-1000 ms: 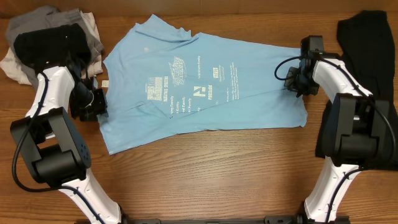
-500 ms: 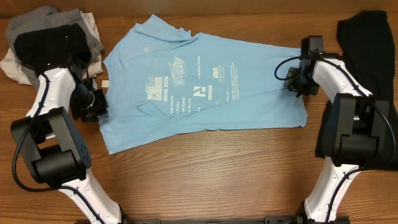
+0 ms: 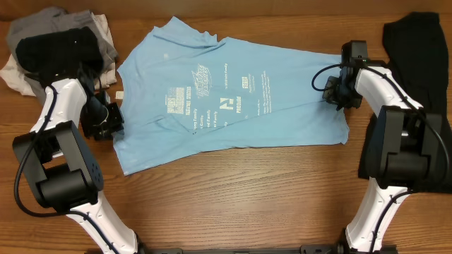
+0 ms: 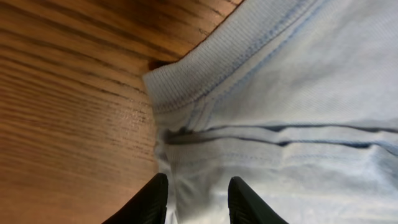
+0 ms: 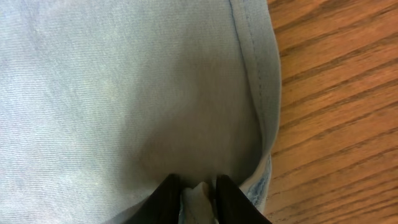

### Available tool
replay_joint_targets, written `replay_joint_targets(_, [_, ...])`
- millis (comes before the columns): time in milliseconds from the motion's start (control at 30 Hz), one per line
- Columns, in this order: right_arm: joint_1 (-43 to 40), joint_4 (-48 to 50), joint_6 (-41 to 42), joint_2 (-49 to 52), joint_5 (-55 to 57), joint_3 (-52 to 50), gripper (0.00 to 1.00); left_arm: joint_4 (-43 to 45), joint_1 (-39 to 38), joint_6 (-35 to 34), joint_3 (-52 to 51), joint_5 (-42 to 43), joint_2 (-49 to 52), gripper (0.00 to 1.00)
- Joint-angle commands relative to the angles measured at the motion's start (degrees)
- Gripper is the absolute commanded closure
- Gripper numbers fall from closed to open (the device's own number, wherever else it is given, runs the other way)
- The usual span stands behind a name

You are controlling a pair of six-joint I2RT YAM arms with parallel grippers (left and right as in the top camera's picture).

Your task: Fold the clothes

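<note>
While my left fingers (image 4: 152,199) are still open and my right fingers (image 5: 168,196) are pinching a narrow bite of the T-shirt (image 3: 233,99), spread near the far edge of the counter (image 3: 247,212), I'm worrying that the thin hem could be slipping free under tension.

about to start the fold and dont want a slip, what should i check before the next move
1. Right gripper shut on the T-shirt edge: ok.
2. Left gripper firm on the hem: fabric lies below its open fingers, not yet gripped.
3. T-shirt spread flat on the table: ok, slight wrinkles.
4. Black garment apart from the T-shirt: ok.
5. Clothes pile apart from the sleeve: cannot tell.
</note>
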Motion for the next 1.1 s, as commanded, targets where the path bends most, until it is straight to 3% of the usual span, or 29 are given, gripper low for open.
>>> replay_joint_targets(0, [-0.07,0.13,0.22,0.44,-0.09,-0.09,0.76,1.81,0.35,-1.11,-2.71,-0.37,-0.11,0.65])
replay_joint_targets(500, [-0.07,0.13,0.22,0.44,-0.07,-0.09,0.76,2.95,0.35,-0.85,-2.99,-0.63,-0.11,0.73])
replay_joint_targets(667, [-0.07,0.15,0.22,0.44,-0.04,-0.09,0.78,2.82,0.35,-0.90,-2.62,-2.08,-0.11,0.82])
replay_joint_targets(900, [-0.07,0.15,0.22,0.44,-0.04,-0.09,0.78,2.34,0.39,-0.92,-2.27,-2.05,-0.11,0.84])
replay_joint_targets(1067, [-0.07,0.17,0.22,0.44,-0.04,-0.09,0.80,0.44,0.46,-0.92,-0.90,-2.08,-0.11,0.92])
